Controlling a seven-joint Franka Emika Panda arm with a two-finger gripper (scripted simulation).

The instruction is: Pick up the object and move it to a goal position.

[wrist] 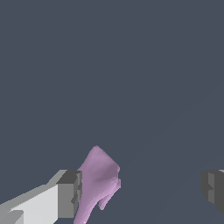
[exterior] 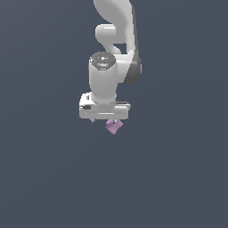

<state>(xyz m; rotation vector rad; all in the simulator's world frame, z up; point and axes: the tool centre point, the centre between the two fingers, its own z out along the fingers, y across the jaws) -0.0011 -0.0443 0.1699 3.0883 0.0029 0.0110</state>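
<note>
Gripper (exterior: 112, 119) hanging straight down off the white arm (exterior: 107, 75), dead centre over a plain dark grey ground (exterior: 178, 178). Fingers spread wide in the wrist view: one pad (wrist: 70, 194) hard by the object, the other (wrist: 214, 188) well apart from it, a big stretch of bare ground between. Open, then, not clamped on anything.

Largest to smallest now. Arm column upright, wrist vertical, palm block level: a top-down pose, probably chosen so the fingers can straddle the lump from above. Below the palm block, just peeking out, the object (exterior: 114, 127), small lilac-pink, narrower than the gripper itself. Right under the gripper, offset toward one finger rather than centred in the gap.

In the wrist view, object (wrist: 98, 183) touching or just beside the near pad; contact hard to call. Lying off-centre likely means closing would push it sideways before the far finger arrives.

Long axis running on a slant, tapering to a blunt peak pointing away from the gripper base, lobes bulging toward the open gap. Whether resting on the ground or lifted: cannot tell. No goal marker visible.
</note>
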